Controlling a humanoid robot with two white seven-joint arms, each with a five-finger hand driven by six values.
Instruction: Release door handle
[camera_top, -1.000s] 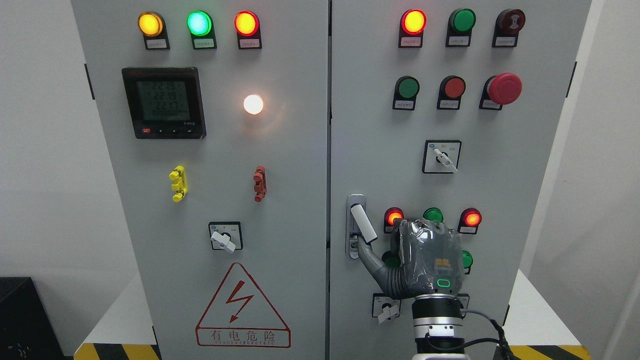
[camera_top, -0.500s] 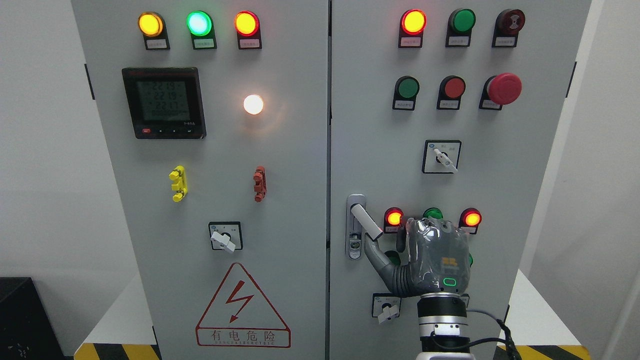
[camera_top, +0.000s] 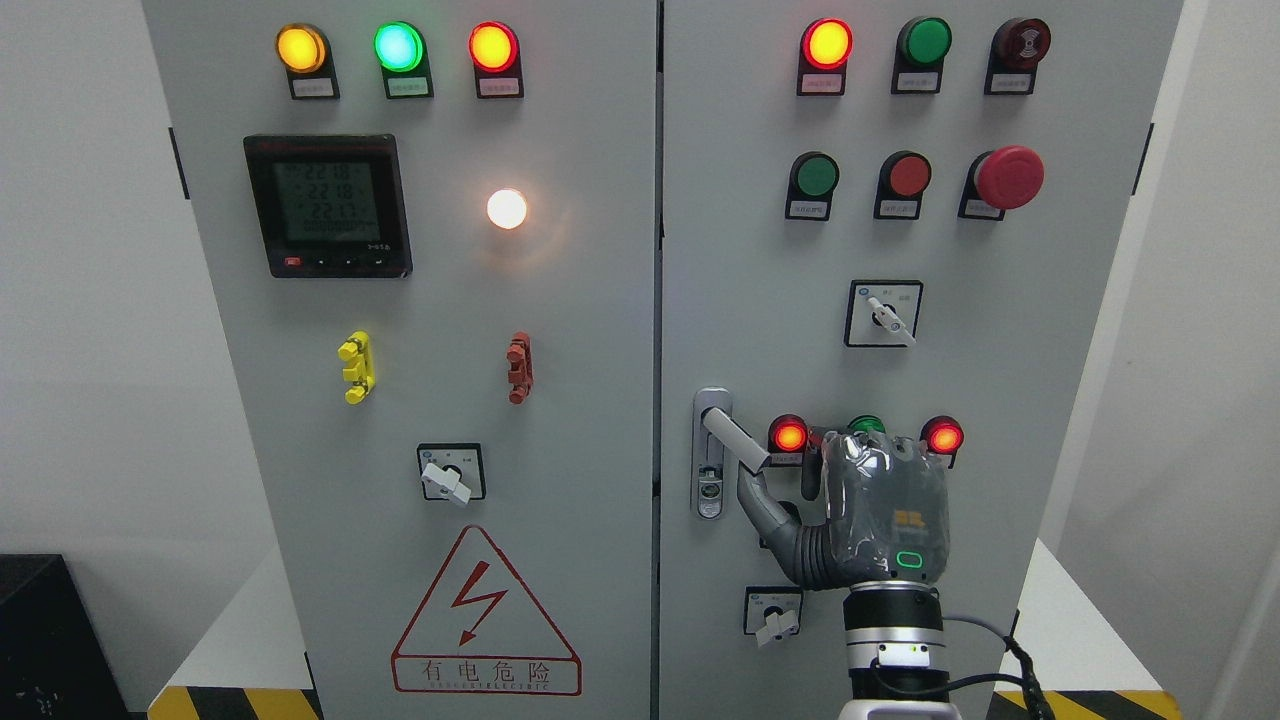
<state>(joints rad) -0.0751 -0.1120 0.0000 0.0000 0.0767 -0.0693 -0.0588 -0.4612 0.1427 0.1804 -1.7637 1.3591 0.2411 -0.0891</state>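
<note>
Right robot hand: I see it lower right of frame, thumb stretched up just under the handle's tip, fingers curled shut, gripping nothing.
Door handle: swung out slantwise on the right door.
Nearby: red lamp beside the knuckles.

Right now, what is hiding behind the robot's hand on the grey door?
Behind the right hand a green light peeks out above the knuckles, between two lit red lights. Below, a white switch shows partly. Anything else behind it is covered.
</note>
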